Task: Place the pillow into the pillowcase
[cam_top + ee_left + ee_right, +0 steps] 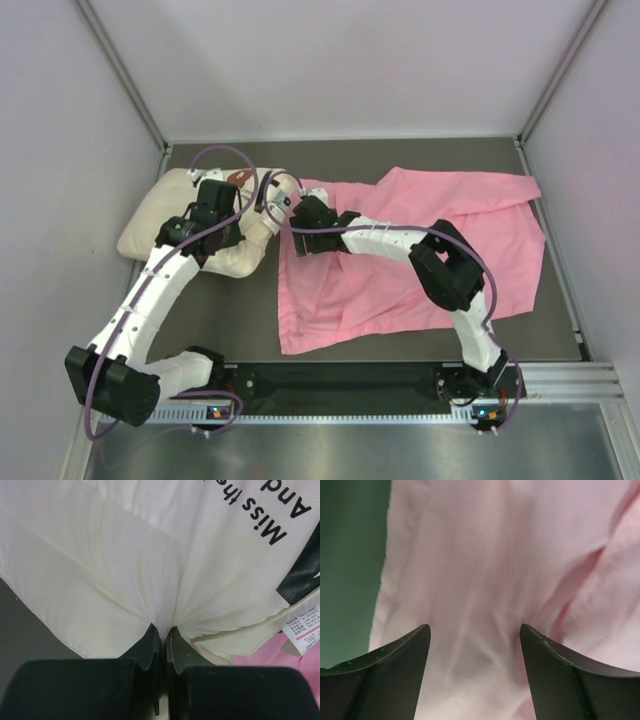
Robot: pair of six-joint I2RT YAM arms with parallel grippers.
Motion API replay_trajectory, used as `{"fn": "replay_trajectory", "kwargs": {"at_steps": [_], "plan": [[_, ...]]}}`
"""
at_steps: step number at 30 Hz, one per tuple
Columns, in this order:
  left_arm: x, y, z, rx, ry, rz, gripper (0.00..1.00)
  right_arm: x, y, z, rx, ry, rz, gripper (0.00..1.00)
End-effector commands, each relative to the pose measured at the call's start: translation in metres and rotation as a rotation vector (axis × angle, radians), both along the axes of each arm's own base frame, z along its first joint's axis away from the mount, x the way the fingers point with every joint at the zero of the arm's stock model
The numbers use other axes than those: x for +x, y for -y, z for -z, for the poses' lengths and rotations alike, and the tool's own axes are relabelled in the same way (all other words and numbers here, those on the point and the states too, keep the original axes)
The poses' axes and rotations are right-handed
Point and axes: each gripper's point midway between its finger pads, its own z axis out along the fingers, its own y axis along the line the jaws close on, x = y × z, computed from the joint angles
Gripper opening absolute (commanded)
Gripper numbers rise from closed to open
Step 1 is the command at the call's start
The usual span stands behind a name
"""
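Note:
The cream-white pillow point(160, 215) lies at the left of the table, its right end by the pillowcase. My left gripper point(218, 205) is shut on the pillow's fabric; in the left wrist view the jaws point(161, 635) pinch a fold of the pillow point(125, 555), with black text and a tag point(302, 627) at the right. The pink pillowcase point(420, 250) lies spread flat at the centre and right. My right gripper point(305, 222) is open over the pillowcase's left edge; in the right wrist view the fingers point(475, 635) stand wide apart above the pink fabric point(495, 570).
Grey walls enclose the table on three sides. A metal rail point(400, 385) with the arm bases runs along the near edge. Bare dark table point(230, 310) shows in front of the pillow.

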Motion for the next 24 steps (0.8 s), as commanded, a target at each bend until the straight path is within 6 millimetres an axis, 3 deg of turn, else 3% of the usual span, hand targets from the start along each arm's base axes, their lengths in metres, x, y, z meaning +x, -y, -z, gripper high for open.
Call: {"fn": "replay_trajectory", "kwargs": {"at_steps": [1, 2, 3, 5, 7, 10, 13, 17, 22, 24], "plan": [[0.017, 0.011, -0.014, -0.042, 0.102, 0.038, 0.00, 0.000, -0.003, -0.070, 0.132, 0.094, -0.031, 0.73], [0.017, 0.012, -0.010, -0.047, 0.096, 0.040, 0.00, -0.006, 0.003, -0.071, 0.126, 0.091, -0.031, 0.74], [0.017, 0.013, -0.009, -0.053, 0.094, 0.045, 0.00, -0.008, 0.007, -0.087, 0.144, 0.114, -0.031, 0.75], [0.018, 0.018, -0.009, -0.073, 0.096, 0.059, 0.00, -0.011, 0.024, -0.097, 0.120, 0.133, -0.004, 0.75], [0.017, 0.020, -0.009, -0.081, 0.097, 0.065, 0.00, -0.013, 0.034, -0.095, 0.080, 0.146, 0.002, 0.75], [0.016, 0.021, -0.010, -0.088, 0.102, 0.070, 0.00, -0.014, 0.049, -0.086, 0.002, 0.145, 0.013, 0.74], [0.015, 0.024, -0.007, -0.096, 0.095, 0.089, 0.00, -0.019, 0.062, -0.067, -0.080, 0.123, 0.027, 0.65], [0.014, 0.027, -0.002, -0.107, 0.081, 0.102, 0.00, -0.021, 0.069, -0.044, -0.132, 0.096, 0.032, 0.57], [0.013, 0.030, -0.005, -0.118, 0.090, 0.113, 0.00, -0.019, 0.074, -0.025, -0.193, 0.085, 0.045, 0.61], [0.013, 0.030, -0.007, -0.120, 0.096, 0.113, 0.00, -0.018, 0.074, -0.014, -0.216, 0.072, 0.040, 0.51]]}}
